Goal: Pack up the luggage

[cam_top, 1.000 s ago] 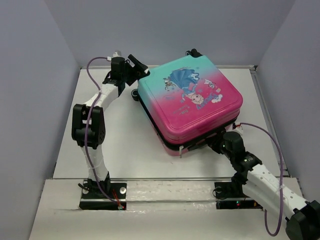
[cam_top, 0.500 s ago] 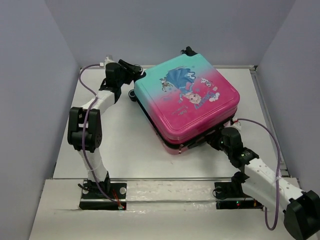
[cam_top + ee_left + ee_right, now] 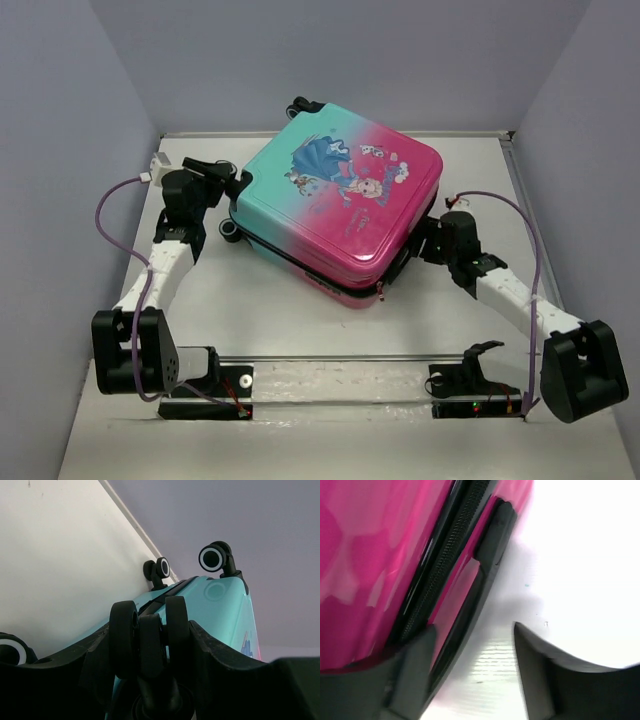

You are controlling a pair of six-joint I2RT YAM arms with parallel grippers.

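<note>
Item: closed pink-to-teal hard-shell child's luggage (image 3: 335, 205), flat on white table (image 3: 260, 290), swung anticlockwise since a second ago. Left pincer (image 3: 230, 180) grasping black twin wheel (image 3: 150, 637); right pincer (image 3: 472, 630) newly released beside zip seam. Likely repositioning, packing apparently finished.

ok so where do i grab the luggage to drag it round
Take a twin caster wheel at the teal end, coming in from the left. The luggage is broad and smooth elsewhere, but that wheel juts out on a stem and fits inside the left gripper.

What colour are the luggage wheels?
Black wheels with a white ring; clearest in the left wrist view.
</note>
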